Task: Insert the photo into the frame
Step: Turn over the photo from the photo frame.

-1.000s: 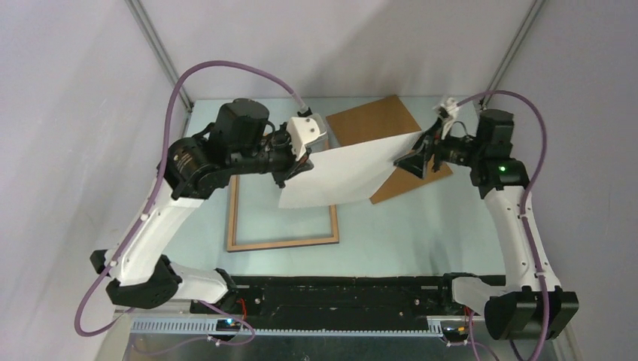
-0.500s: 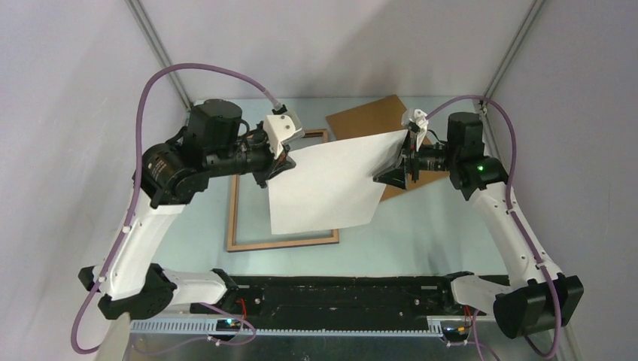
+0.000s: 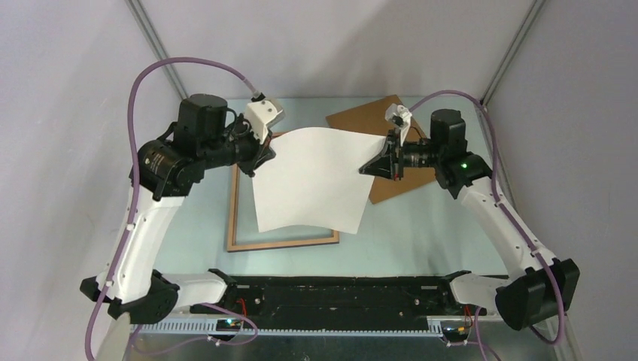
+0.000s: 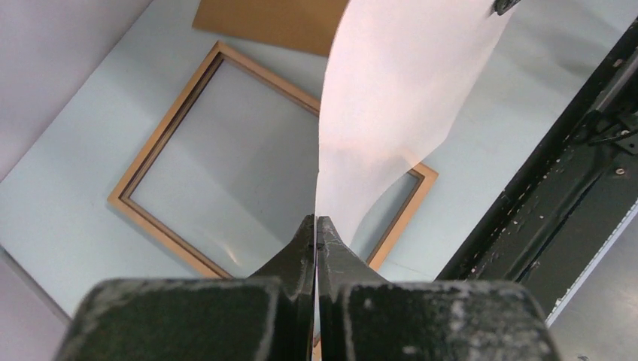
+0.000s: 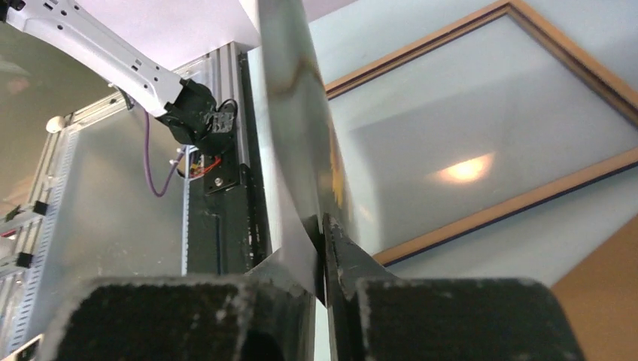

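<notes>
Table (image 3: pixel 421 226) first: it carries the frame (image 3: pixel 282 242), which lies flat left of centre with its light wood face up and its pane bare. The photo (image 3: pixel 312 180) is not in it yet. It hangs in the air over the frame's right part, white back toward the overhead camera, sagging between its two held edges. The board (image 3: pixel 369 120) lies at the back right, partly hidden behind the photo.

The left gripper (image 4: pixel 317 226) is clamped on the photo's left edge, jaws pressed together with only the sheet between them. The right gripper (image 5: pixel 325 226) pinches the opposite edge; the sheet runs down between its fingers, and the frame shows below.

So the pick-up and the two-armed hold look done. What is left, as I judge it, is to square the photo over the opening, lower it flat onto the pane inside the rails, and let go on both sides.
</notes>
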{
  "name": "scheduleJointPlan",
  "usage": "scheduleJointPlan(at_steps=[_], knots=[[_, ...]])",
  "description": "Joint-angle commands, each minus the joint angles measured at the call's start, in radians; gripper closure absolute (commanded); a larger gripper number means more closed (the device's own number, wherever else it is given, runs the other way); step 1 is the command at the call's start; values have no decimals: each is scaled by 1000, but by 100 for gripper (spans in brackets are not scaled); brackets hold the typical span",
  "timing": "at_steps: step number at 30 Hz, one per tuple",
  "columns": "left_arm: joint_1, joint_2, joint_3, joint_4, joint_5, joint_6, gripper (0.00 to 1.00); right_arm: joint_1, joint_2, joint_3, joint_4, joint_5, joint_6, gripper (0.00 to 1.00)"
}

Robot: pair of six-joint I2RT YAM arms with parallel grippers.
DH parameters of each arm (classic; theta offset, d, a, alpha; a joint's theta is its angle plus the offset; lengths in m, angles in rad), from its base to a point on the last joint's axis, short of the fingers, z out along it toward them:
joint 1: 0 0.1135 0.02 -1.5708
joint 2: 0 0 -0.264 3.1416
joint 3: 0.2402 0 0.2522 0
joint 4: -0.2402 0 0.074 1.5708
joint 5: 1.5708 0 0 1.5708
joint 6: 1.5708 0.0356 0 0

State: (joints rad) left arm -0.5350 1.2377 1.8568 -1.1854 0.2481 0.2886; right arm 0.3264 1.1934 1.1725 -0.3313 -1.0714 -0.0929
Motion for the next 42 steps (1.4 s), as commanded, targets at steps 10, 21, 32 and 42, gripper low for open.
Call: scheduleJointPlan(at_steps=[10,21,32,42], knots=[[13,-198,-95,-55,27,48,100,152,90,144,-31,96,81,100],[12,-261,-137,-98,-82,81,100,196,185,228,-73,189,127,100],[50,-149,-151,-90,-341,90,100,232,418,422,-147,353,167,100],[190,59,-124,-28,-328,131,71,222,599,605,-243,432,142,100]])
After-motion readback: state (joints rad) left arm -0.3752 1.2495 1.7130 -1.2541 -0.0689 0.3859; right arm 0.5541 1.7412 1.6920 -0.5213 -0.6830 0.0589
